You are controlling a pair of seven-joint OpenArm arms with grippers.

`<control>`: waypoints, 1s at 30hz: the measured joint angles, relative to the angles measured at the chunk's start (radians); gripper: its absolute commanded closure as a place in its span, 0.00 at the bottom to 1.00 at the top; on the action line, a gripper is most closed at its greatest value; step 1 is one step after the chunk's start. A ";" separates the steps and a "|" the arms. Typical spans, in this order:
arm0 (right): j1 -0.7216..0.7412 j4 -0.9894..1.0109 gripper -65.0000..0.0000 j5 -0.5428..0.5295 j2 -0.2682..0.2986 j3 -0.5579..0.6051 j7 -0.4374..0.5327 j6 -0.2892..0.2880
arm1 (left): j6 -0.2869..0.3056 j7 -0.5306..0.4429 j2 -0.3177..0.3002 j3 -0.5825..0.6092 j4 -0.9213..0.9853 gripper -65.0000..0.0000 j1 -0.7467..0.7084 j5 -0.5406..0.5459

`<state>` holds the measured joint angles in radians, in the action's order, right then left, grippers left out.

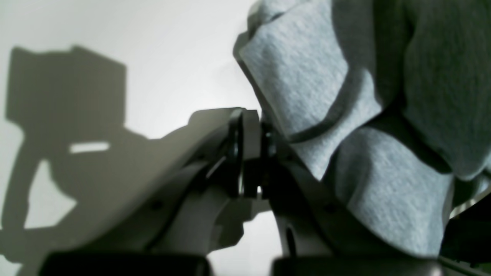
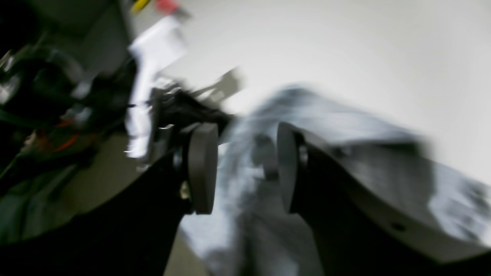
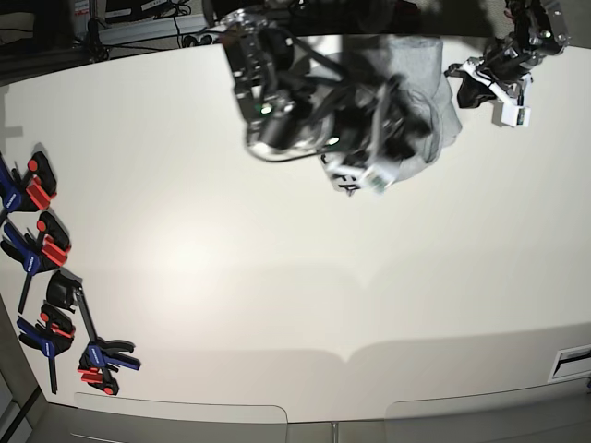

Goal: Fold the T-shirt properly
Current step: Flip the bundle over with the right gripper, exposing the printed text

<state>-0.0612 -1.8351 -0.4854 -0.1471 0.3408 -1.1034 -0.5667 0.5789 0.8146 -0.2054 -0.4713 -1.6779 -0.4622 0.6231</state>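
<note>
Grey T-shirt [image 1: 383, 191] bunches beside your pressed-together left jaws while your right jaws stand spread over it, so gather one clean edge.

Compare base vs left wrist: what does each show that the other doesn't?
Only base: the whole white table, the row of clamps at its left edge, and the right gripper, blurred, over the T-shirt.
Only left wrist: the left gripper up close, jaws shut beside a fold of the grey fabric, and its shadow on the table.
Both: the T-shirt bunched, not laid flat.
</note>
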 measured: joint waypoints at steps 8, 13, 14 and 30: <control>-0.026 0.004 0.39 0.004 0.020 -0.135 -0.012 -0.021 | 0.000 0.000 0.000 0.000 0.000 1.00 0.000 0.000; -0.048 0.005 0.39 0.007 0.022 -0.121 -0.018 -0.021 | 0.000 0.000 0.000 0.000 0.000 1.00 0.000 0.000; -0.053 0.007 0.39 0.006 0.023 -0.114 -0.019 -0.021 | 0.000 0.000 0.000 0.000 0.000 1.00 0.000 0.000; -0.069 0.016 1.00 0.021 0.017 -0.041 -0.048 -0.022 | 0.000 0.000 0.000 0.000 0.000 1.00 0.000 0.000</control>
<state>-0.1299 -1.8187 -0.4644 -0.1303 0.2996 -1.1515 -0.5888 0.5789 0.8146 -0.2054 -0.4713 -1.6779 -0.4622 0.6231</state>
